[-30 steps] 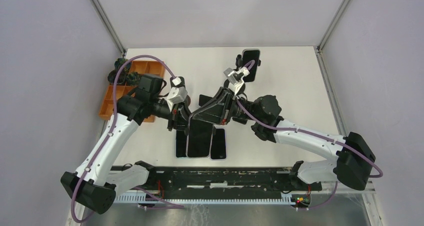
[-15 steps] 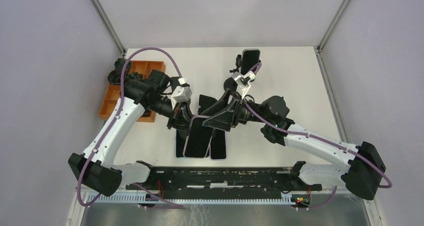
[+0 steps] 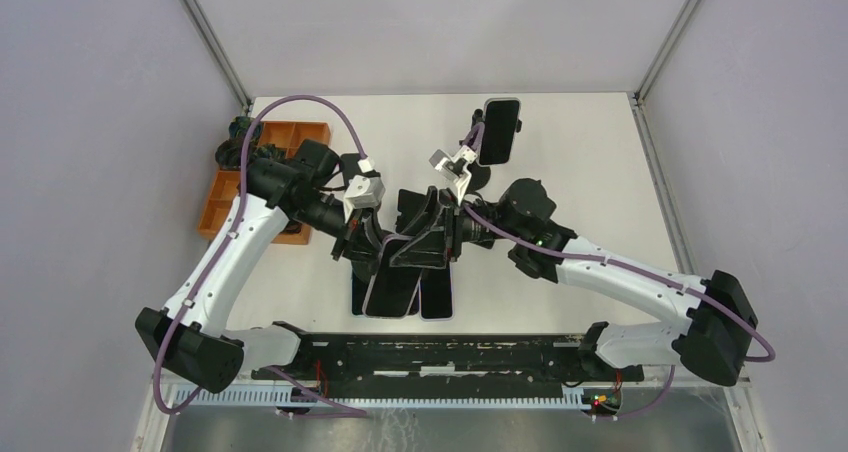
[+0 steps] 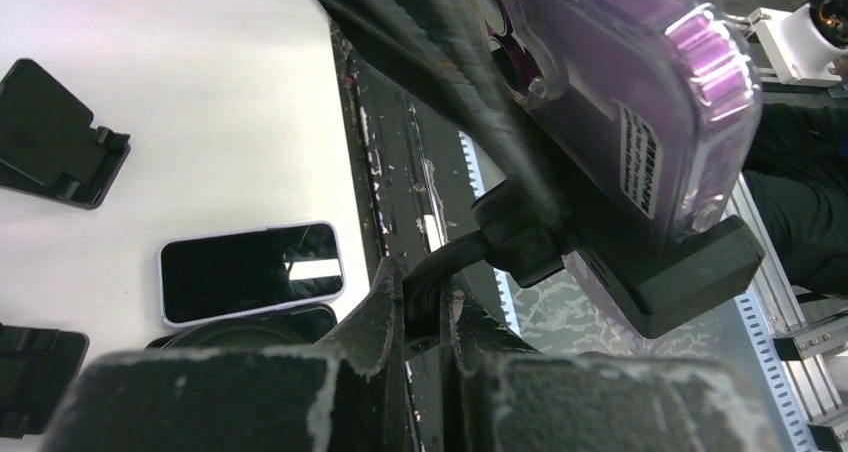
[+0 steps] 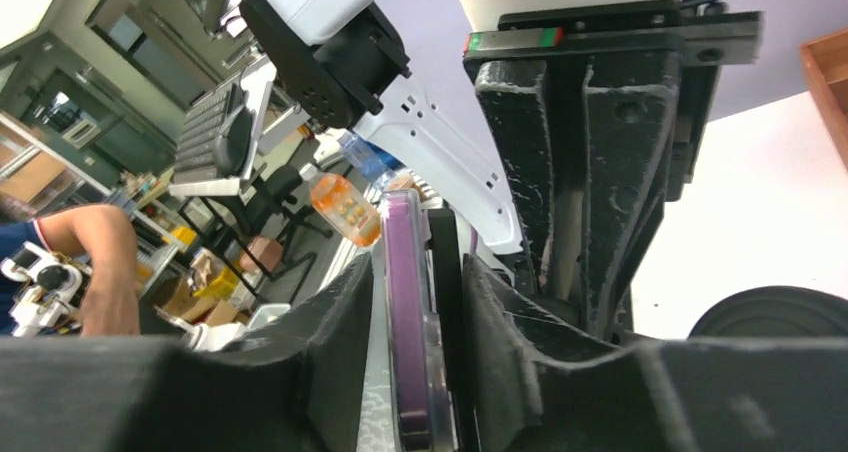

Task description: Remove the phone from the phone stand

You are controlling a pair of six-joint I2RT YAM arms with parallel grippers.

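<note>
phone: seated in the stand's lip, its edge between the right jaws.
stand: stem pinched at the left fingertips.
left gripper: pressed together on the stand.
right gripper: jaws close beside both phone faces; whether a pinch is made cannot be told.
step: grasping the phone, it is judged.
next: a firm pinch is needed, then the phone is lifted clear of the lip.

At the far left edge of the table, a compartment tray. At far centre, a second phone, upright on a stand of its own. Mid-table, just left of centre, the phone on the phone stand, up above flat phones lying side by side toward the near edge. Left gripper at its left, right gripper at its right, with the phone between that gripper's fingers. On the far side of the flat phones, an empty stand on the tabletop.
</note>
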